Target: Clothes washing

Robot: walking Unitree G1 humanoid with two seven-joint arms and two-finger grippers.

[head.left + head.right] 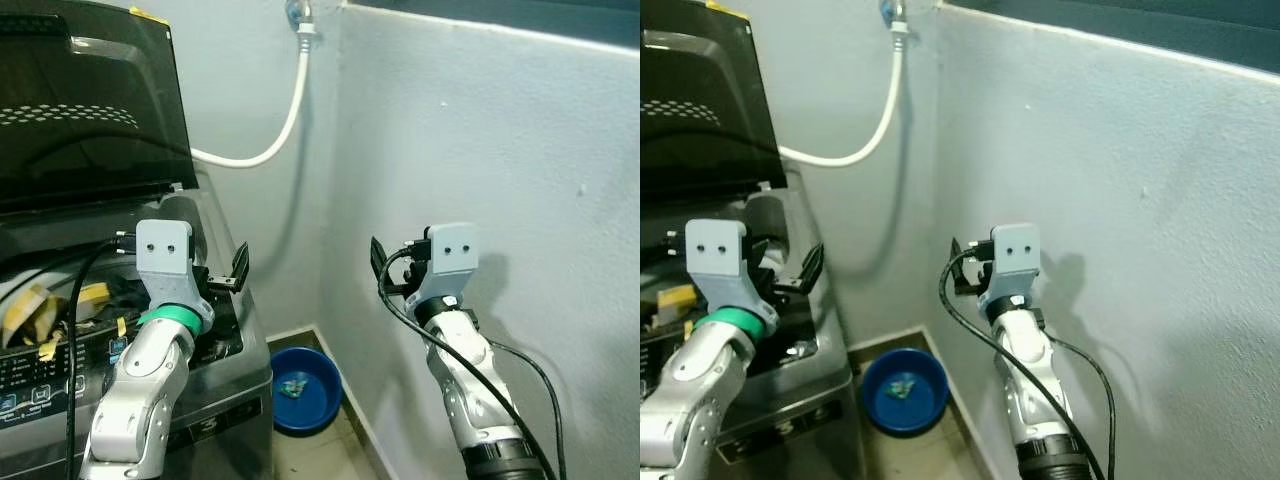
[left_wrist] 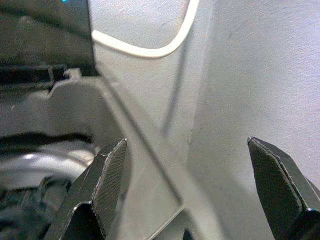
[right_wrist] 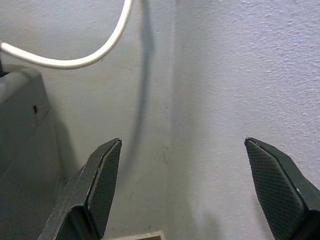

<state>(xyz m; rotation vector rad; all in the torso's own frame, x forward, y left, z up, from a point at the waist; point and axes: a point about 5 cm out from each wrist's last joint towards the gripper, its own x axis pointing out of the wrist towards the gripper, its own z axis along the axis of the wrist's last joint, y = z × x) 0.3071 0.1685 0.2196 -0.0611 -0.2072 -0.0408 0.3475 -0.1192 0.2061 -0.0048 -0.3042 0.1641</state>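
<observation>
At the left of the scene stands a top-loading washing machine (image 1: 215, 375) with its dark lid (image 1: 90, 100) raised upright, the lid's lower edge running above the open tub. Clothes (image 1: 45, 305), yellow and dark pieces, lie inside the tub, close behind the control panel (image 1: 50, 380) along the machine's near edge. The left gripper (image 1: 237, 272) hovers over the machine's right rim, near the far right corner of the tub opening, its fingers (image 2: 107, 175) spread wide apart and grasping nothing. In the left wrist view the machine's grey right edge runs between the two fingers, with the tub's shiny inner wall (image 2: 30, 167) off to one side.

To the right of the machine an open gap runs back to the room corner, where two pale blue walls (image 1: 500, 150) meet. A white hose (image 1: 285, 120) hangs from a tap (image 1: 300, 15) high on the far wall and curves down leftward behind the machine. On the floor (image 1: 320, 455) in the gap sits a blue basin (image 1: 305, 390), just beside the machine's right side and close to the corner, with something small inside it.

The right gripper (image 1: 378, 262) is held up in the free space right of the gap, near the right-hand wall, with the fingers (image 3: 102, 185) released wide and empty, pointing toward the corner.
</observation>
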